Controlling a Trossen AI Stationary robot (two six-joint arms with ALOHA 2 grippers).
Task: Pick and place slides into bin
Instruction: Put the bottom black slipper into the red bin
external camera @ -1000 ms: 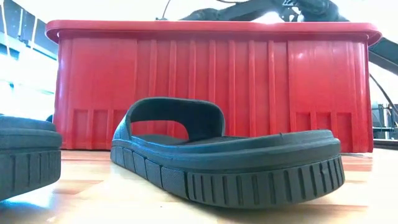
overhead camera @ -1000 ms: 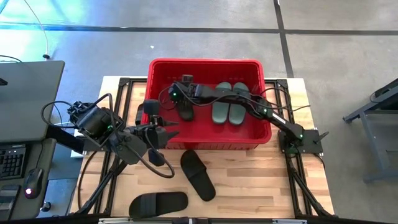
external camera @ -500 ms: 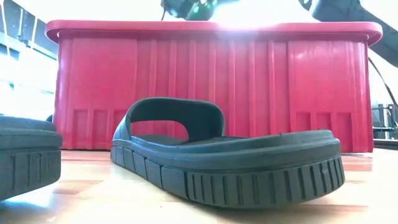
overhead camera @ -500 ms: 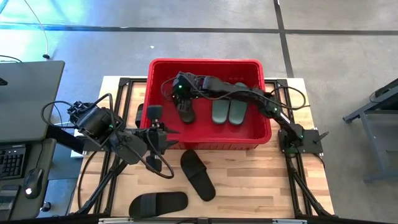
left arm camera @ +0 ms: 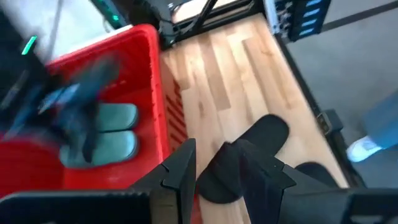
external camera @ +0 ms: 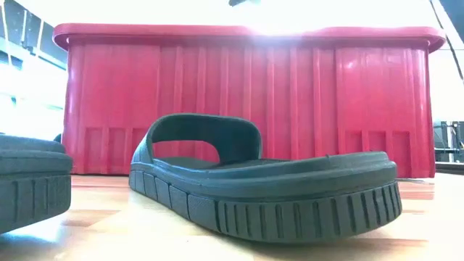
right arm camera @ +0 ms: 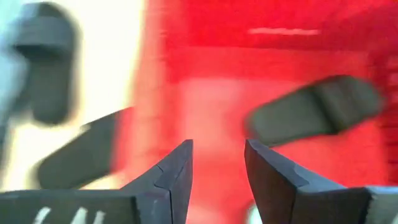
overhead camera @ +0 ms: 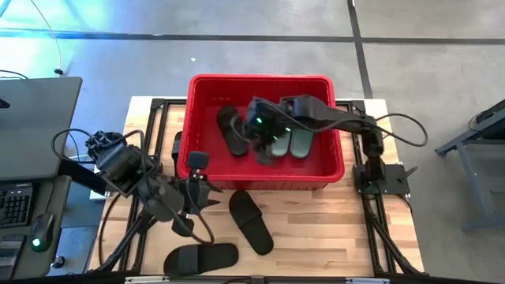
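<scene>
Over the red bin [overhead camera: 260, 83], the right gripper [overhead camera: 263, 150] is seen with its fingers apart and nothing between them; the right wrist view shows a clear gap and only red floor beyond. One black slide [overhead camera: 231, 130] lies inside the bin toward its left side, and two green slides [overhead camera: 290, 140] lie side by side near the middle, partly covered by the right arm. On the table in front of the bin, two black slides remain: one [overhead camera: 251, 222] angled just beside the front wall, another [overhead camera: 200, 258] near the table's front edge. Another dark shape is glimpsed at the bin's left end, behind the left arm, but cannot be identified.

The left gripper [overhead camera: 199, 197] is held high just outside the bin's front wall, fingers parted with nothing held, the nearer black slide showing between them in the left wrist view.

Trouble is most likely at the bin wall. The left gripper is well above the rim, but a low swing could be caught on it and the bin shifted. The left gripper is at the front-left of the bin and the right one over its middle, and a collision is possible if the right arm is drawn back over the wall while the left one is raised. A flat slide could also be pushed along the wood rather than gripped.
</scene>
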